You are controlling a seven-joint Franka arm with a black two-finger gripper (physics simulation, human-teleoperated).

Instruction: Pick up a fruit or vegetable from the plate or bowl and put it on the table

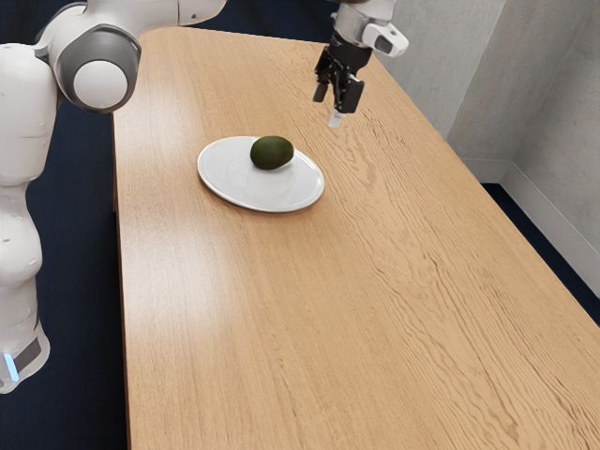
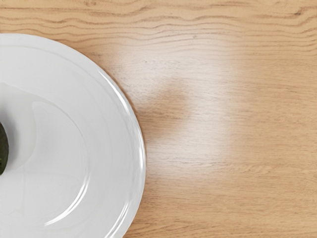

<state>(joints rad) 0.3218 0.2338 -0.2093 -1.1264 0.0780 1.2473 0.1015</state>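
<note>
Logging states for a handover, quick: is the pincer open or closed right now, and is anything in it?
Pincer: open, holding nothing.

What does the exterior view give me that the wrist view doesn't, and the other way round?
Exterior view: the arm, the gripper above the table, the grey wall, the dark blue floor, and the plate and dark green fruit in full outline.

Wrist view: a blurred brownish patch on the table beside the plate, amid pale glare.

Both: the fruit on the white plate, and the wood-grained table.
</note>
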